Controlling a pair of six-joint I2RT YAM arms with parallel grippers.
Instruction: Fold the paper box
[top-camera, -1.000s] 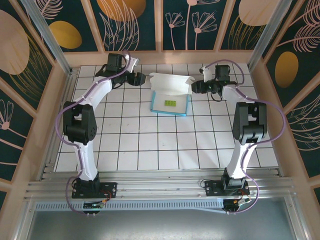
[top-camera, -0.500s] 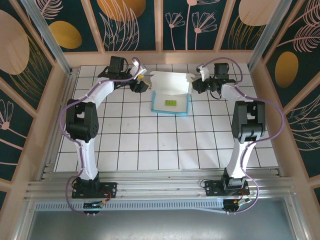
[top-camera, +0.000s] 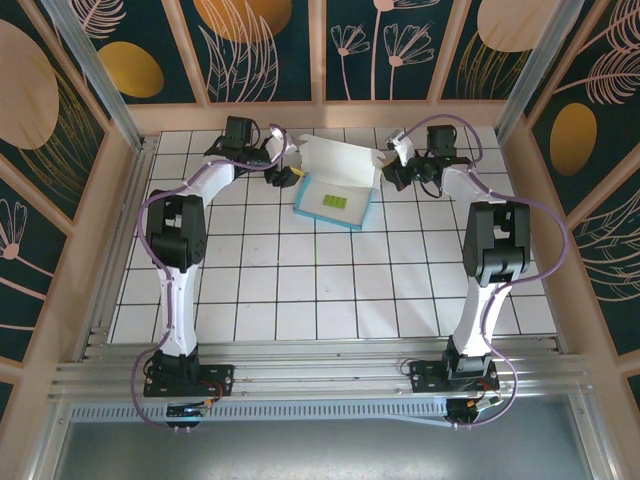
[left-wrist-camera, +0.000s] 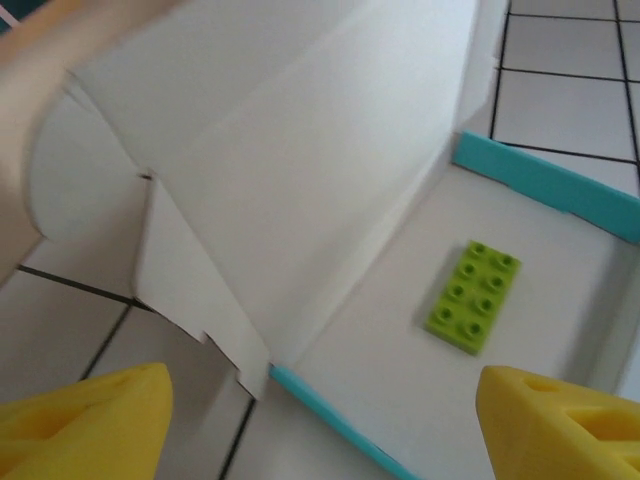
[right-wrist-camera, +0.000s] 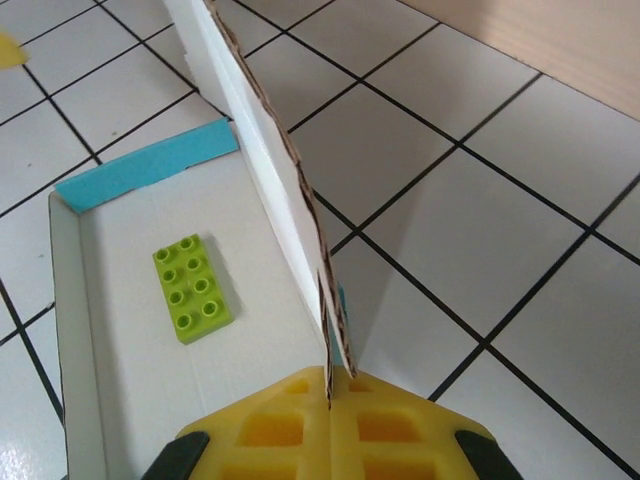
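The paper box (top-camera: 358, 207) lies open at the far middle of the table (top-camera: 300, 290), slightly skewed: a shallow tray, white inside, turquoise-rimmed. Its white lid flap stands upright along the far side, tabs at both ends.

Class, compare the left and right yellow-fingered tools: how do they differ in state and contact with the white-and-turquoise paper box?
The left tool is open, fingers wide apart; the right tool is shut. The left tool grips nothing; the right tool pinches the upright white flap of the paper box. Both are yellow-fingered and flank the box.
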